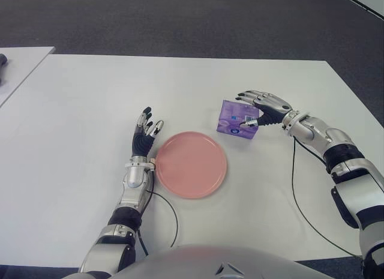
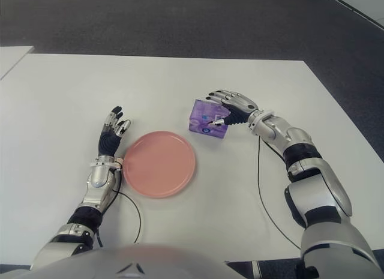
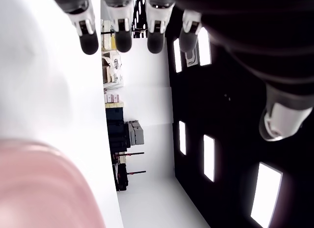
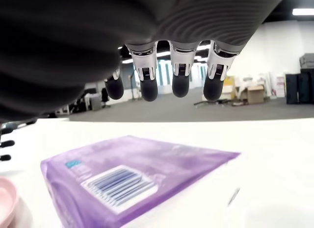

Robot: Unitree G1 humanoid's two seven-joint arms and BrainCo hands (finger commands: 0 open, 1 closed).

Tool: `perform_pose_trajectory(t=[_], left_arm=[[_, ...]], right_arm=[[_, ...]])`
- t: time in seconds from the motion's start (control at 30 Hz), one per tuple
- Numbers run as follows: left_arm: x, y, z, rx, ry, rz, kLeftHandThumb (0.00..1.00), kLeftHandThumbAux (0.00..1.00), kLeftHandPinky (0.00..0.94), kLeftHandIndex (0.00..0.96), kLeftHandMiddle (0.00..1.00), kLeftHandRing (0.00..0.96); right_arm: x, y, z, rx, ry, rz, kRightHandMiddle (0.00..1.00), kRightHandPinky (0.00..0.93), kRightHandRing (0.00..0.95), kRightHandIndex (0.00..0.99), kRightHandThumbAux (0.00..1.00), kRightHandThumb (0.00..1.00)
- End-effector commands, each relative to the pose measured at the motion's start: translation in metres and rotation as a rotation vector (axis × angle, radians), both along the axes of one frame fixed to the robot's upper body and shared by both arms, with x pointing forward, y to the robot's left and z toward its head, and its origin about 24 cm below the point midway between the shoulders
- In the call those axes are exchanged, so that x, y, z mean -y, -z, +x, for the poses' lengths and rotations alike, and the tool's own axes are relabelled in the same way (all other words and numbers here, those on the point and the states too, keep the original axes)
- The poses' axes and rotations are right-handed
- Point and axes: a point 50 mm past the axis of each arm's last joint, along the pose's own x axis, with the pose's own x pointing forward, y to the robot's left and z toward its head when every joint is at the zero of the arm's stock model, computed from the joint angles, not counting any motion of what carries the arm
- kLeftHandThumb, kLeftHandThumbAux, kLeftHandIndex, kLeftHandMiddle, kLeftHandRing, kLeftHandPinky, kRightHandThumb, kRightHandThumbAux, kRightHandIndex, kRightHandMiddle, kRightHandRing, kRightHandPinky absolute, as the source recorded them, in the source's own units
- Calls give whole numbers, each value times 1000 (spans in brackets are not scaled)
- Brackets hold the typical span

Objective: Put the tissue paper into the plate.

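My white table (image 1: 72,111) carries a pink plate (image 1: 191,164) near its middle. A purple tissue pack (image 1: 235,119) lies flat just beyond the plate, to its right, apart from it.

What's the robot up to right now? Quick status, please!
Right hand open over purple tissue pack, no grasp. Left hand open, left of pink plate. Path clear.

tissue pack (image 1: 237,118) – behind-right of plate (image 1: 191,164) | left hand (image 1: 144,137) – left of plate
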Motion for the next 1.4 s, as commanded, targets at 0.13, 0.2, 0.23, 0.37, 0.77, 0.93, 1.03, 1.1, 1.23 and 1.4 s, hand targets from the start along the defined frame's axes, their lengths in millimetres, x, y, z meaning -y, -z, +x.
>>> perform_pose_trajectory(t=[0.13, 0.2, 0.23, 0.37, 0.77, 0.93, 1.03, 1.1, 1.23, 1.4], left_arm=[[1, 7, -5, -37, -2, 2, 0, 464, 0, 0, 0, 0], [1, 7, -5, -36, 0, -2, 0, 467, 0, 0, 0, 0], [1, 7, -5, -35, 1, -4, 0, 470, 0, 0, 0, 0], [1, 6, -5, -34, -1, -6, 0, 475, 0, 0, 0, 0], [2, 7, -7, -38, -5, 1, 0, 474, 0, 0, 0, 0], [2, 6, -7, -35, -3, 0, 0, 485, 0, 0, 0, 0], [2, 6, -7, -33, 0, -3, 0, 487, 0, 0, 0, 0], [2, 6, -7, -33, 3, -4, 0, 488, 0, 0, 0, 0], [2, 6, -7, -34, 10, -5, 0, 486, 0, 0, 0, 0], [2, 6, -7, -33, 17, -4, 0, 487, 0, 0, 0, 0]], right_arm=[[-2, 11, -5, -52, -8, -19, 0, 0, 0, 0, 241, 169], [-4, 14, -5, -62, -9, -19, 0, 0, 0, 0, 241, 170], [-5, 15, -5, -66, -10, -19, 0, 0, 0, 0, 241, 170], [-8, 20, -5, -83, -12, -19, 0, 0, 0, 0, 239, 171], [-13, 27, -4, -104, -16, -24, 0, 0, 0, 0, 247, 179], [-17, 50, -4, -120, 39, -30, 0, 0, 0, 0, 249, 185], [-17, 48, -4, -107, 34, -21, 0, 0, 0, 0, 250, 185], [-17, 47, -3, -98, 32, -16, 0, 0, 0, 0, 252, 185], [-18, 47, -2, -81, 33, -21, 0, 0, 0, 0, 260, 179], [-19, 45, 0, -71, 35, -25, 0, 0, 0, 0, 264, 171]])
